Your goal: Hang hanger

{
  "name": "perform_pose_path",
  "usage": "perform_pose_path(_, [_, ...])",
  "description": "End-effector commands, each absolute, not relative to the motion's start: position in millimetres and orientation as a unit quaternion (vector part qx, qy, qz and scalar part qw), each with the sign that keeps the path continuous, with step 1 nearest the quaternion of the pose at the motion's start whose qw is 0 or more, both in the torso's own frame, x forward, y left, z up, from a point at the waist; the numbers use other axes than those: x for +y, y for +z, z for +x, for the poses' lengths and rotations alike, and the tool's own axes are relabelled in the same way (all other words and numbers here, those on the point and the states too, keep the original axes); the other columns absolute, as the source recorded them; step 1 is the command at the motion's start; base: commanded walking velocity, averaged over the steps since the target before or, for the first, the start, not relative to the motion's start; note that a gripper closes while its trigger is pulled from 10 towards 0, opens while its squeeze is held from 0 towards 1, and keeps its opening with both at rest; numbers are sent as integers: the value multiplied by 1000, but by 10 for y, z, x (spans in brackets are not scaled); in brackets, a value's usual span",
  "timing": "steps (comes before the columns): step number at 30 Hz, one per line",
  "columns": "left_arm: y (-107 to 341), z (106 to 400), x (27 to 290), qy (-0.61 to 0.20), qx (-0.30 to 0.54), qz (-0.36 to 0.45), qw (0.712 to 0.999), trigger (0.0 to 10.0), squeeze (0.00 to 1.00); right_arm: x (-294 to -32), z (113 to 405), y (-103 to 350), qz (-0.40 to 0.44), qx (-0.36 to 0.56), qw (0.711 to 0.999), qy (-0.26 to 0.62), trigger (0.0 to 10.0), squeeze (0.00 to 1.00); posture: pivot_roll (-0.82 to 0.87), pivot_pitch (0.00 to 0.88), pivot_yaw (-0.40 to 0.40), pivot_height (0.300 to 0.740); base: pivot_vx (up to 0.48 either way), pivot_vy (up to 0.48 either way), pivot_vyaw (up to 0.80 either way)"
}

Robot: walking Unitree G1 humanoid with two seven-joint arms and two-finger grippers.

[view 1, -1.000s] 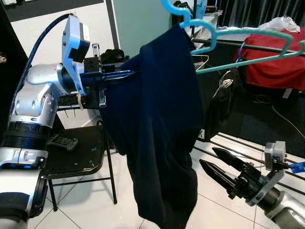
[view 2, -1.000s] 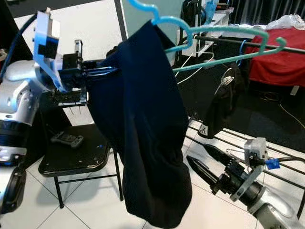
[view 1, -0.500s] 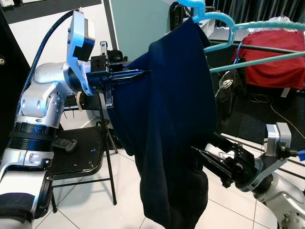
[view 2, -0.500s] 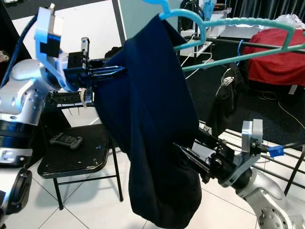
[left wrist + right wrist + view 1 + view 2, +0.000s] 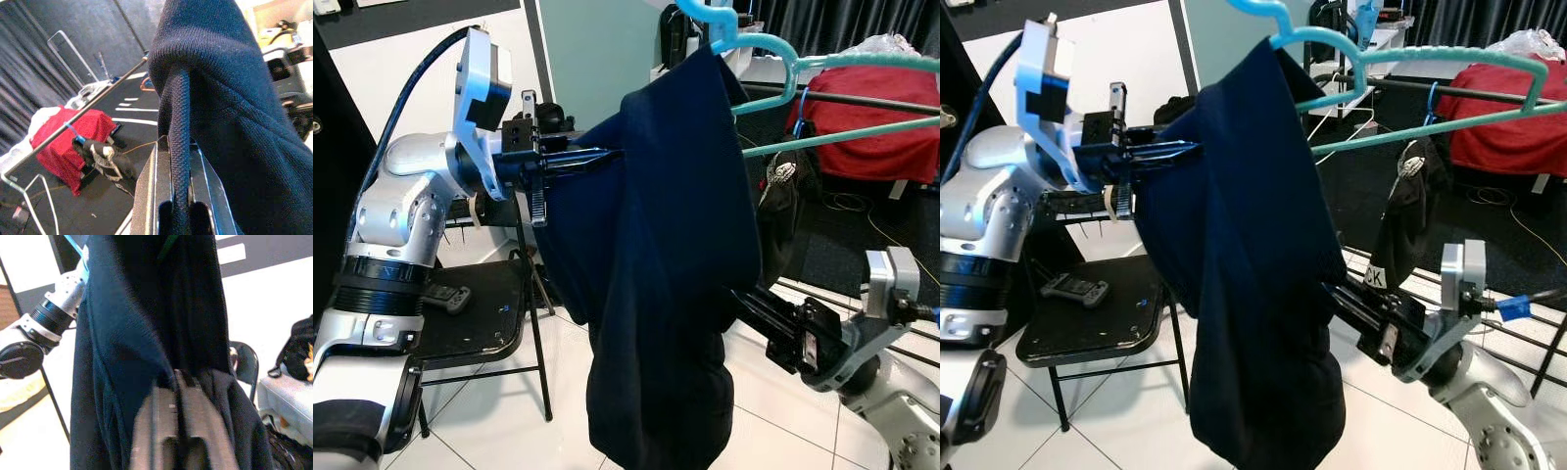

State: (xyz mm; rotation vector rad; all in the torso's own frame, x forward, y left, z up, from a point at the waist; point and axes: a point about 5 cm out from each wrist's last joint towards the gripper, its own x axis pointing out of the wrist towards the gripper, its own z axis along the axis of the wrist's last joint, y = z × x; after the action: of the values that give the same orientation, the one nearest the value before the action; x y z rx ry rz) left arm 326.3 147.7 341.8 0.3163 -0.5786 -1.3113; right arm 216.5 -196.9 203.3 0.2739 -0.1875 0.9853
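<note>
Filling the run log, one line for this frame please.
phase: hanging | left end effector: shut on dark garment | right end effector: shut on garment's lower part | teal hanger: carries garment, near rail

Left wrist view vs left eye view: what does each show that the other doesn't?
Left wrist view alone: close up, the left pincer shut on a rolled edge of the dark blue garment; beyond, a metal rail.

Left eye view alone: the teal hanger carrying the garment at the top, the right pincer at the cloth's lower part, and a black folding chair on the tiled floor.

Both: the garment, the left pincer gripping it, and a red cloth behind.
</note>
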Motion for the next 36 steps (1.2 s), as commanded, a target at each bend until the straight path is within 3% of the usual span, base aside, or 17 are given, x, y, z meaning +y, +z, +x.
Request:
perform_pose_path(1, [3486,3273,1536,-580,-277,148,751,0,0,-1973,2134,2066,123,-95,866,475,0,0,-218,0,76,740,0,0,0])
perform_pose_path(10, [3497,3336,1637,-549,-267,167,774,0,0,-2033,2106,2038,107,-78,874,468,0,0,-213,0,72,740,0,0,0])
perform_pose_path(15, [3347,3382,1655,-543,-223,215,781,0,0,-2202,2147,2140,78,-92,892,436,0,0,-209,0,71,740,0,0,0])
perform_pose_path(16, [3259,3393,1654,-546,-199,238,779,0,0,-2278,2165,2204,65,-103,899,421,0,0,-209,0,71,740,0,0,0])
perform_pose_path(18, [2941,3329,1678,-591,-113,292,744,0,0,-2582,2182,2448,0,-122,921,370,0,0,-206,0,68,740,0,0,0])
perform_pose_path(21, [2764,3273,1724,-615,-59,316,720,0,0,-2779,2154,2624,-47,-128,930,342,0,0,-205,0,64,740,0,0,0])
perform_pose_path(29, [2585,3229,1889,-619,16,345,705,0,0,-2955,2082,2901,-137,-114,928,328,0,0,-201,0,51,740,0,0,0])
perform_pose_path(36, [2673,3136,1890,-657,1,309,688,0,0,-2928,2085,2843,-157,-80,922,344,0,0,-189,0,42,740,0,0,0])
